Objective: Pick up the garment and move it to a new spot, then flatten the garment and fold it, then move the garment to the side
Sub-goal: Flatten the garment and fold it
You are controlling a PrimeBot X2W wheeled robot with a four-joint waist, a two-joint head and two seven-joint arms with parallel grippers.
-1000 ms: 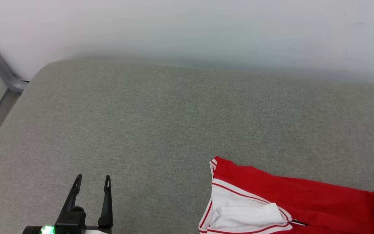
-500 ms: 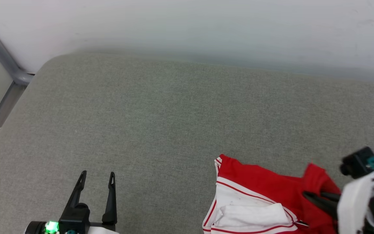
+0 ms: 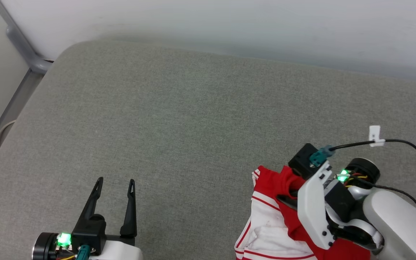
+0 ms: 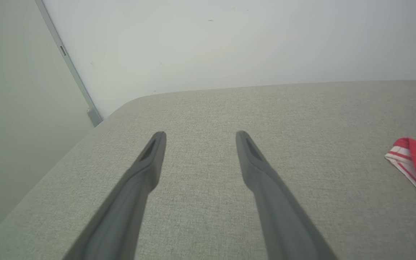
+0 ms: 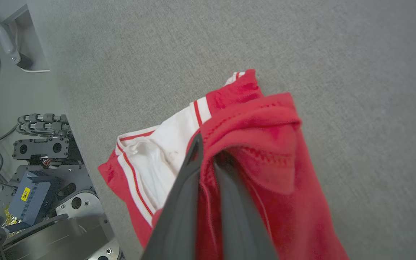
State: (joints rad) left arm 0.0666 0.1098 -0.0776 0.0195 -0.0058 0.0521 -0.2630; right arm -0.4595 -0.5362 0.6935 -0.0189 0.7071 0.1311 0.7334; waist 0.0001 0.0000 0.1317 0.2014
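Pinching a bunched red fold of the basketball T-shirt (image 5: 265, 137), your right tool (image 5: 208, 155) has its two dark fingers clamped on the cloth. The shirt lies crumpled at the near right of the grey fabric bench (image 3: 179, 119), a white striped sleeve (image 3: 265, 231) exposed, its lower part lying just short of the near edge. Your left tool (image 3: 116, 180) hovers spread wide and empty, well apart from the shirt.

Near right on the tabletop (image 3: 193, 108), shirt (image 3: 267, 216) in right tool (image 5: 209, 153); near left, left tool (image 3: 116, 180); far behind, wall (image 3: 229, 21).
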